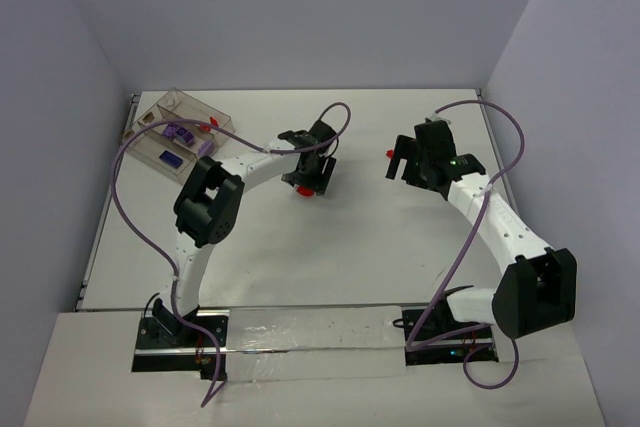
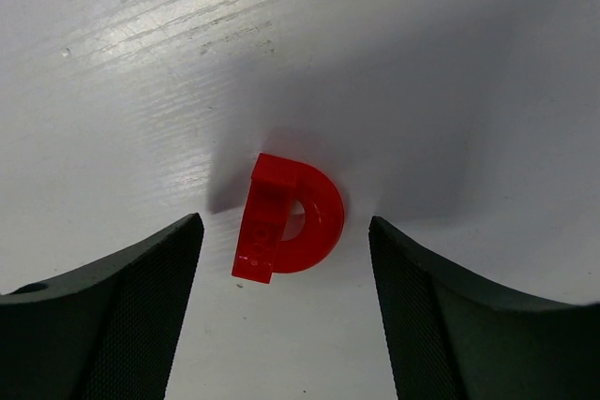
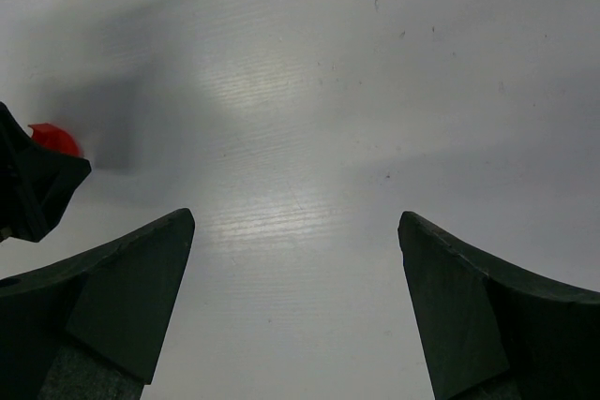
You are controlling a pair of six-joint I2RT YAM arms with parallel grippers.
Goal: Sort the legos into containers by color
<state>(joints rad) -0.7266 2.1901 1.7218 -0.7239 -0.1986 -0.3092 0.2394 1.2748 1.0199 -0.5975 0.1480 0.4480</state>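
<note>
Near the middle of the bench (image 1: 350,247), the left gripper (image 2: 283,231) hangs with its fingers (image 2: 141,306) spread wide on either side of a rounded red piece (image 2: 314,217), which lies flat on the surface and touches neither finger. Further back and to the right, the right gripper (image 3: 295,222) is likewise spread apart with only bare bench between its fingers, and a small red piece (image 1: 388,152) lies just beside it. At the far left corner sits the clear tray (image 1: 150,117), holding purple bricks (image 1: 180,132) and red bits (image 1: 204,127); I cannot tell which compartments they are in.
</note>
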